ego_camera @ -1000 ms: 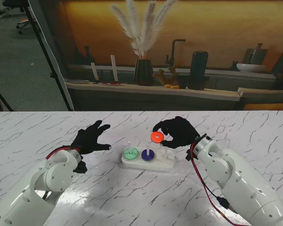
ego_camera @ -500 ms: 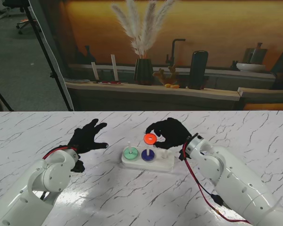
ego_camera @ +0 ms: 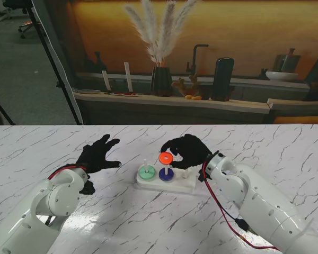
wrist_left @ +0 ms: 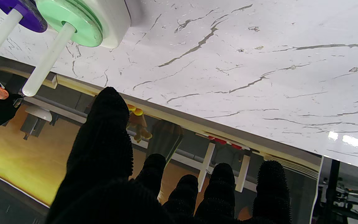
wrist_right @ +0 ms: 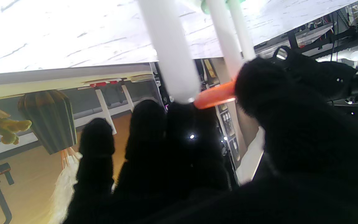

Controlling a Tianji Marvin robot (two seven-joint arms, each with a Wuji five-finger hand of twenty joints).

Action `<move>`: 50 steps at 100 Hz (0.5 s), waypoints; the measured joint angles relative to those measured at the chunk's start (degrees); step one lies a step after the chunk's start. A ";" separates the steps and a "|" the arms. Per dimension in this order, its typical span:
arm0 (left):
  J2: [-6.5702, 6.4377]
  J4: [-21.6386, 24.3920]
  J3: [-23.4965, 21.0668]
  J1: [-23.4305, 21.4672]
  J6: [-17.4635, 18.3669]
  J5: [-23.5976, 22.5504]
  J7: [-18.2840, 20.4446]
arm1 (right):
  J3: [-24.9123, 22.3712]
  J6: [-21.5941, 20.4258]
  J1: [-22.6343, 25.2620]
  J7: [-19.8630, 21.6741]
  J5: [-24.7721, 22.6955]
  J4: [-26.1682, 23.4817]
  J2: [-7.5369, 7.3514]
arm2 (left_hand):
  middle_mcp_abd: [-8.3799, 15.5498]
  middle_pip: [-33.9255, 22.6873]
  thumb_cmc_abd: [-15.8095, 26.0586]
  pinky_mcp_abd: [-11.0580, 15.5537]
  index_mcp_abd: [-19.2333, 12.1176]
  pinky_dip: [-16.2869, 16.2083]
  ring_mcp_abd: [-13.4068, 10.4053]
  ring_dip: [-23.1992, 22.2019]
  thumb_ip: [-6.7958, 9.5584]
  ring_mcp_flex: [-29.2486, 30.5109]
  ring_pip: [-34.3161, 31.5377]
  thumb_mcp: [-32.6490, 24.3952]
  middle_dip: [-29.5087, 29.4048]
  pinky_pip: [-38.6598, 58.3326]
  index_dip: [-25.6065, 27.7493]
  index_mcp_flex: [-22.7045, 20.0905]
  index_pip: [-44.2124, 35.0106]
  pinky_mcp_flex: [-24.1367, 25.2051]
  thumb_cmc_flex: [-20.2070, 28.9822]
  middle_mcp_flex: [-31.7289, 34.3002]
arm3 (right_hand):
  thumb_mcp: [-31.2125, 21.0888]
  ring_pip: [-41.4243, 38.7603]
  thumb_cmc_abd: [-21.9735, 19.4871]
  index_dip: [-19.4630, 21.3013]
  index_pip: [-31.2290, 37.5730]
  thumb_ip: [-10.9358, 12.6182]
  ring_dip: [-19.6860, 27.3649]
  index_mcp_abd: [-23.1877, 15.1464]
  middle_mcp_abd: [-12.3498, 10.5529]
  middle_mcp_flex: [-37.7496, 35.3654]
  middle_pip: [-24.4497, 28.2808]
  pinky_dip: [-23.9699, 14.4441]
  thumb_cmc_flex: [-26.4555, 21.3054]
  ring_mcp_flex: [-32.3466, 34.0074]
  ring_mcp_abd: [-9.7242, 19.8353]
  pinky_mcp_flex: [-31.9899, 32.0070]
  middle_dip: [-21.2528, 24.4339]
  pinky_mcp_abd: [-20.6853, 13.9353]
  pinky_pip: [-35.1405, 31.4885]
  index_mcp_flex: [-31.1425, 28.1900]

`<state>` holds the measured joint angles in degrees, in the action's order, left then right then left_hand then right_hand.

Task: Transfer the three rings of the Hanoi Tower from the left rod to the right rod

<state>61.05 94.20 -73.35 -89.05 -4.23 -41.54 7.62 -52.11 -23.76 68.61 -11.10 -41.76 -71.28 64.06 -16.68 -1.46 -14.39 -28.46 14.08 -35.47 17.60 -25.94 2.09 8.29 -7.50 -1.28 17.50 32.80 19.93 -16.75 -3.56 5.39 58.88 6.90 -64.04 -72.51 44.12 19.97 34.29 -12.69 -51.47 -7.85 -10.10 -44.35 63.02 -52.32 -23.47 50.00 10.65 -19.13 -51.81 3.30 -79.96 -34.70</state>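
Your right hand point(ego_camera: 186, 151) pinches the orange ring point(ego_camera: 165, 157) between thumb and fingertips point(wrist_right: 179, 124), holding it in the air over the middle rod point(ego_camera: 167, 165), close to the rod's tip. From the right wrist the ring shows edge-on as a thin orange disc beside that rod. The purple ring point(ego_camera: 166, 174) lies flat at the foot of the middle rod, and the green ring point(ego_camera: 146, 171) lies flat at the foot of the left rod point(ego_camera: 145, 163). The right rod is visible just below your right hand in the stand view. All three rods are smooth white pegs rising from a white, rounded base point(ego_camera: 167, 184) on the glossy, grey-veined marble worktop point(ego_camera: 148, 222). Your left hand point(ego_camera: 98, 153), in a black textured glove, hovers left of the base with its fingers spread, holding nothing.
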 measured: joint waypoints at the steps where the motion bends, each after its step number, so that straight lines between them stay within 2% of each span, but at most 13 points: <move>1: 0.00 0.00 0.00 0.00 0.00 0.01 0.00 | 0.02 0.00 -0.01 0.02 0.01 0.01 0.00 | 0.00 0.00 0.00 0.00 0.00 0.00 0.00 0.00 0.00 0.00 0.00 0.00 0.00 0.00 0.00 0.00 0.00 0.00 0.00 0.00 | 0.00 0.00 0.00 -0.02 0.00 0.00 0.00 0.00 0.00 0.00 0.00 0.00 0.00 0.00 0.00 0.00 0.00 0.00 0.00 0.00; 50: 0.00 -0.09 0.13 0.06 -0.02 0.28 0.00 | 0.05 -0.21 0.02 0.77 -0.01 0.05 -0.06 | 0.00 0.00 0.00 -0.01 0.00 0.04 0.00 0.00 0.00 0.00 0.00 0.00 0.00 0.00 0.00 0.00 0.00 0.00 0.00 0.00 | -0.01 0.00 0.00 -0.07 0.02 0.00 0.01 0.00 -0.04 -0.47 0.00 0.00 0.00 0.02 0.01 -0.01 0.00 0.00 0.00 -0.01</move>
<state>61.06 94.11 -73.22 -88.99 -4.25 -41.26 7.62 -52.06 -23.97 68.63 -10.33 -41.77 -71.23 64.00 -16.68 -1.46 -14.39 -28.47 14.08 -35.44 17.60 -25.94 2.09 8.29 -7.50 -1.28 17.50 32.80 19.93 -16.75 -3.56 5.39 58.88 6.91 -64.05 -72.51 44.12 19.90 34.32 -12.69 -51.46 -7.85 -10.13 -44.82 63.02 -52.32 -23.47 50.02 10.66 -19.14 -51.81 3.30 -79.96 -34.71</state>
